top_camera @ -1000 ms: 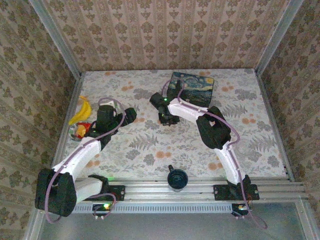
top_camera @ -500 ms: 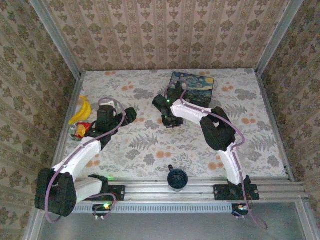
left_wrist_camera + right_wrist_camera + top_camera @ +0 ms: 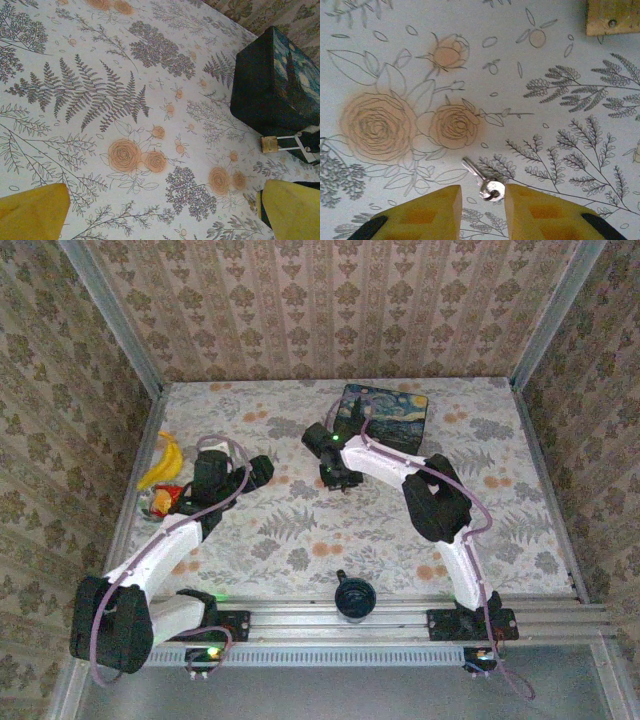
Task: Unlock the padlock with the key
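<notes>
Near edge: a dark mug with a handle sits at the rail between the two arm bases. The floral-patterned table (image 3: 290, 540) carries all items. At its left margin lies a yellow banana (image 3: 165, 460), with a red item beside it that is too small to identify. The left gripper (image 3: 162, 207) hangs above bare table with its jaws spread fully apart and nothing between them. Further in, near table centre, the right gripper (image 3: 483, 199) is lowered close to the surface, its jaws narrowed but parted. The key (image 3: 478, 176), small and silver with a ring at its head, lies flat on the table. Its head lies in the gap between the two yellow fingertips (image 3: 427, 210) and its blade points away from them. Neither pad visibly clamps it, so the grip is released. Beyond, the padlock (image 3: 269, 144) lies on its side on the table, just beside the near corner of the dark blue painted box (image 3: 385, 418), with its thin shackle pointing toward the box. Whether the shackle is hooked to a fitting cannot be told. The box stands toward the far edge.
</notes>
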Robot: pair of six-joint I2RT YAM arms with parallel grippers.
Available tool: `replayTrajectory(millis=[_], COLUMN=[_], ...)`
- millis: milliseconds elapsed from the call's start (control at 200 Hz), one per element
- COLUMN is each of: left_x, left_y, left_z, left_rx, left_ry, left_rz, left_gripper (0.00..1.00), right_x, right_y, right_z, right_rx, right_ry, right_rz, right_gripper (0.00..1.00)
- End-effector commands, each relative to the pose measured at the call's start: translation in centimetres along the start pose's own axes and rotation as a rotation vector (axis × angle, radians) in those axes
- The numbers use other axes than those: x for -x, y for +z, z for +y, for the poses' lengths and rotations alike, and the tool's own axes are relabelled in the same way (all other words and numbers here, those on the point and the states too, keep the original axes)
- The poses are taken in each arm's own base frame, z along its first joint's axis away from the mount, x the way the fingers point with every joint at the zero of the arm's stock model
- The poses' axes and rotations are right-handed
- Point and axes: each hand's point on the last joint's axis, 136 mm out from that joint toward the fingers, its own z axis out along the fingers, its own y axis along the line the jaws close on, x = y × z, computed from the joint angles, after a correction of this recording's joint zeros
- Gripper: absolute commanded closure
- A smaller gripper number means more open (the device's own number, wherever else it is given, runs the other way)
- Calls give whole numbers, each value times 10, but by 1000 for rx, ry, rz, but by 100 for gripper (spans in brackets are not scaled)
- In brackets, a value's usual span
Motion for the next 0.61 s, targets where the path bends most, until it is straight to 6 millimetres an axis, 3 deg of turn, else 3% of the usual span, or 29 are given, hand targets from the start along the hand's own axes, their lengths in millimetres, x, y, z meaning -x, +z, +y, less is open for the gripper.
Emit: replayTrajectory(millis=[0,600], left_x=[9,7], left_y=[-1,-1], left_z=[-4,-2], left_rx=[-19,-17], left_ry=[-14,-22], left_rz=[-30,-28], left_gripper=[0,0], right_x=[-8,-16], right_y=[9,22], right_z=[-4,-12], right_rx=[-66,-122], right_ry=[-46,-55], right_rz=[36,67], right_gripper=[69,77])
